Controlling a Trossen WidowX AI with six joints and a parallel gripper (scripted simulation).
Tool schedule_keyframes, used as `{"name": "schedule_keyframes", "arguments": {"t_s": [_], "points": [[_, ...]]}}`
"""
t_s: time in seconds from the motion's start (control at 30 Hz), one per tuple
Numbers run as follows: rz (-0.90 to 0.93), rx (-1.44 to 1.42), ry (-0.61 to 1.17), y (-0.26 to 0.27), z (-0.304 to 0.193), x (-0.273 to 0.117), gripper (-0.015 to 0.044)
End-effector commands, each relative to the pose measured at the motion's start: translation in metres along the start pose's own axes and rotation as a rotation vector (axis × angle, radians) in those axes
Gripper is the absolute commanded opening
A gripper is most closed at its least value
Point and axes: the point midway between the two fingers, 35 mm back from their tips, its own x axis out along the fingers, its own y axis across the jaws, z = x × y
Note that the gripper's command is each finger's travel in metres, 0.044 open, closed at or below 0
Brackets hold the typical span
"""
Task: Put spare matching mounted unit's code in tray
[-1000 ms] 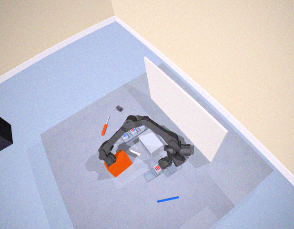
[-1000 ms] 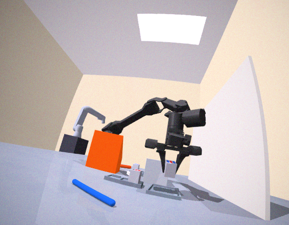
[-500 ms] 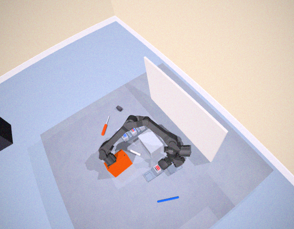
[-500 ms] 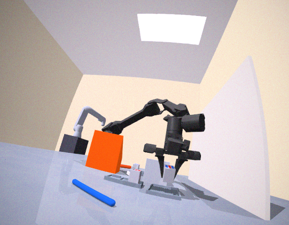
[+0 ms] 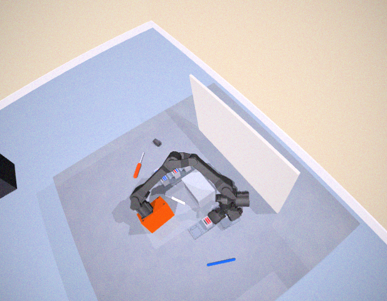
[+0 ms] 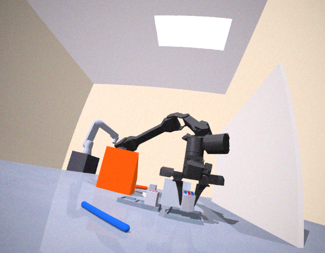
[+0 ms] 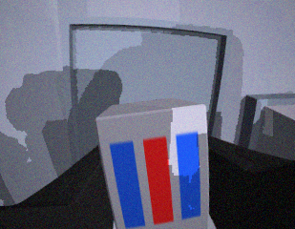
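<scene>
My gripper [image 6: 188,204] [image 7: 147,141] is shut on a pale spare block with blue, red and blue stripes on top. The block is upright, low over the grey-rimmed tray [image 6: 184,219] [image 7: 147,28]; whether its base touches the tray is unclear. Beside it, a pale block with red stripes [image 5: 207,221] [image 6: 151,198] stands in a grey holder [image 5: 196,231] [image 6: 129,201]. Farther back, partly behind the arm, are a blue-striped block [image 5: 164,179] and a red-and-blue-striped block [image 5: 175,172]. I cannot tell which thing is the mounted unit, and no printed back code is readable.
A white box [image 5: 199,189] [image 6: 169,192] stands behind the tray area. A tall white panel [image 5: 242,142] [image 6: 263,168] rises to the right. An orange box [image 5: 158,216] [image 6: 118,171] is by the arm's base. A blue rod [image 5: 221,261] [image 6: 105,216] and an orange-handled screwdriver [image 5: 137,170] lie about.
</scene>
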Motion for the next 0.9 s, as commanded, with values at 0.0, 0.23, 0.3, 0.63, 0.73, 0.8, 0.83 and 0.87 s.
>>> {"name": "schedule_keyframes", "arguments": {"t_s": [0.0, 0.23, 0.3, 0.63, 0.73, 0.8, 0.83, 0.87], "points": [[0.005, 0.006, 0.003, -0.001, -0.001, 0.004, 0.0000], [0.000, 0.000, 0.001, -0.001, -0.001, 0.004, 0.0105], [0.000, 0.000, 0.001, -0.001, -0.001, 0.004, 0.0157], [0.000, 0.000, 0.001, -0.001, -0.001, 0.004, 0.0420], [0.000, 0.001, -0.001, 0.001, 0.000, -0.007, 0.0440], [0.002, 0.003, -0.003, 0.002, 0.002, -0.039, 0.0440], [0.003, 0.005, -0.003, 0.002, 0.002, -0.058, 0.0440], [0.003, 0.006, -0.003, 0.001, 0.002, -0.077, 0.0440]]}}
